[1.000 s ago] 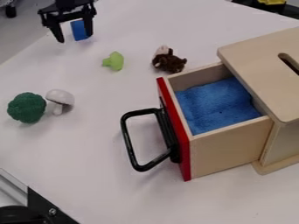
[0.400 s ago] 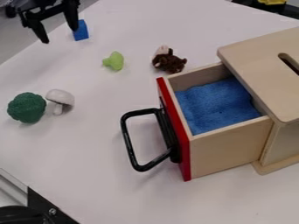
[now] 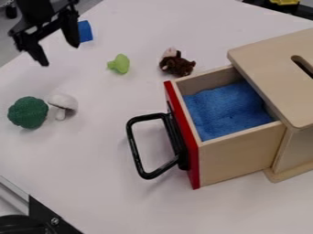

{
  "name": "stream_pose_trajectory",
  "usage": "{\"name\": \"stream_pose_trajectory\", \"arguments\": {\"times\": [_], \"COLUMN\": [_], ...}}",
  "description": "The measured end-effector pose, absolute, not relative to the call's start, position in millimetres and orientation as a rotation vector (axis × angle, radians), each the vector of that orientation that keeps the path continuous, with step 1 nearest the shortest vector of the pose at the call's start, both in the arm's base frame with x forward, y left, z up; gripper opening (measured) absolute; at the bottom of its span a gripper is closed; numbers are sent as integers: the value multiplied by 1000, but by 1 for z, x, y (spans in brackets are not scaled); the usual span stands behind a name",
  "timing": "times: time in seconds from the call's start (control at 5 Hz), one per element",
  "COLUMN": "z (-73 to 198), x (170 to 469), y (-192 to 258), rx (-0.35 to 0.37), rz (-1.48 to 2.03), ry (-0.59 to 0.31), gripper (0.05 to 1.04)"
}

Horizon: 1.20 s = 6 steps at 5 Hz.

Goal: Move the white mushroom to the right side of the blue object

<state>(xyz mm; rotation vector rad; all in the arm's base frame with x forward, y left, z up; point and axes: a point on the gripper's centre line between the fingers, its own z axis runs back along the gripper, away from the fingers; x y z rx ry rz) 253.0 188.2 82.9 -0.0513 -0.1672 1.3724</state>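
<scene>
The gripper (image 3: 61,55) hangs open at the upper left, above the table, with nothing between its fingers. Behind its right finger, a blue block (image 3: 85,31) rests near the table's far left edge, partly hidden by that finger. Lower down at the left lies the white mushroom (image 3: 63,104), its cap up and its stem toward the camera, right beside a dark green broccoli (image 3: 28,112). The gripper is above and beyond the mushroom, apart from it.
A light green toy (image 3: 119,64) and a brown plush toy (image 3: 177,63) lie mid-table. At the right stands a wooden box (image 3: 275,68) whose open drawer (image 3: 241,153) holds blue cloth (image 3: 226,109); its black handle (image 3: 136,148) juts left.
The gripper has moved left and toward the camera, still partly in front of the blue block, and has turned somewhat. The objects on the table have stayed put.
</scene>
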Motion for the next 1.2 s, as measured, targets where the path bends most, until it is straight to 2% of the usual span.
{"name": "stream_pose_trajectory", "arguments": {"times": [0.4,1.0,1.2], "z": [58,41,32], "x": [229,221,220], "y": [169,160,160], "rx": [-32,6,11], "rz": [1461,1444,1456], "ry": [-142,-158,-130], "gripper": [1001,1001,1001]}}
